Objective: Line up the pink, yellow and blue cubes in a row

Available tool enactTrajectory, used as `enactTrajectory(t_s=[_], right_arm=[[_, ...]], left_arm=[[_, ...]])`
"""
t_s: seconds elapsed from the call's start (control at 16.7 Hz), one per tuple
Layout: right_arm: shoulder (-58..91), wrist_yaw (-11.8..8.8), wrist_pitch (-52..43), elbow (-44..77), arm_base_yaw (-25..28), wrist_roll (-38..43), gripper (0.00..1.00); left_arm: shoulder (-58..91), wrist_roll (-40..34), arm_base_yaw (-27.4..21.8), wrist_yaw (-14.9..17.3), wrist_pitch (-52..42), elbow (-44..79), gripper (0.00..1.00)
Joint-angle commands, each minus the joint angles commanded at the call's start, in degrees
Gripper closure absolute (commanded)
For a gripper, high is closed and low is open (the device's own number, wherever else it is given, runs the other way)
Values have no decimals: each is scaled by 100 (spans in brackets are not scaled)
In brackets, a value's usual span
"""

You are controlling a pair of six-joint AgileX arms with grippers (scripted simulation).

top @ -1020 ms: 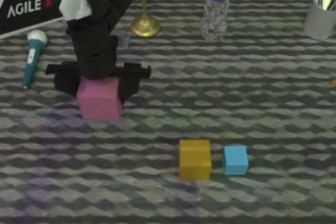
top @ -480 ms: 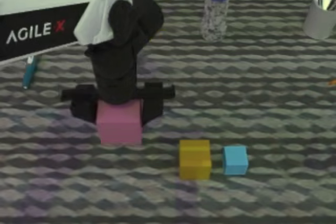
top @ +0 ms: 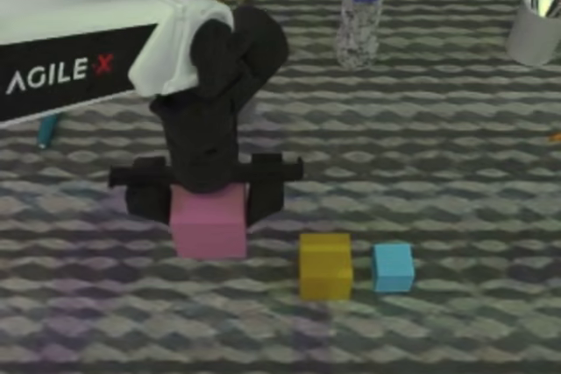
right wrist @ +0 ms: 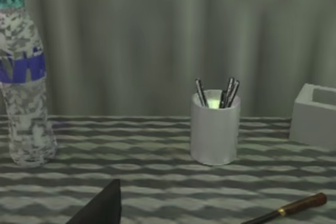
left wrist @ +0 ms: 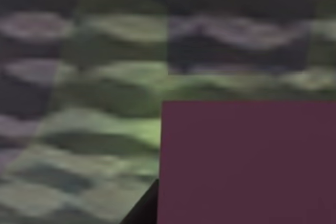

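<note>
Top view is showing the left pincer (top: 207, 190) clamping the pink cube (top: 209, 221) between its fingers, left of bench centre. The yellow cube (top: 325, 264) is sitting at the pink cube's four o'clock, with the blue cube (top: 393, 268) just beside it at three o'clock. The right pincer is lying outside this view.

Left arm reaches in from the top view's left, left gripper (top: 207, 192) clamped tight (fingers straddling its load).
</note>
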Motion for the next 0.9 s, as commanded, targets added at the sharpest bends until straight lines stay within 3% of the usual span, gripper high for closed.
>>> enactTrajectory(t_s=[0.36, 0.66, 0.9], right_arm=[[0, 0, 0, 0, 0, 0, 0], [0, 0, 0, 0, 0, 0, 0], [0, 0, 0, 0, 0, 0, 0]], left_arm=[[397, -15, -20, 1, 1211, -756, 100], [482, -15, -33, 2, 1394, -893, 100], [482, -15, -33, 2, 1394, -893, 70]])
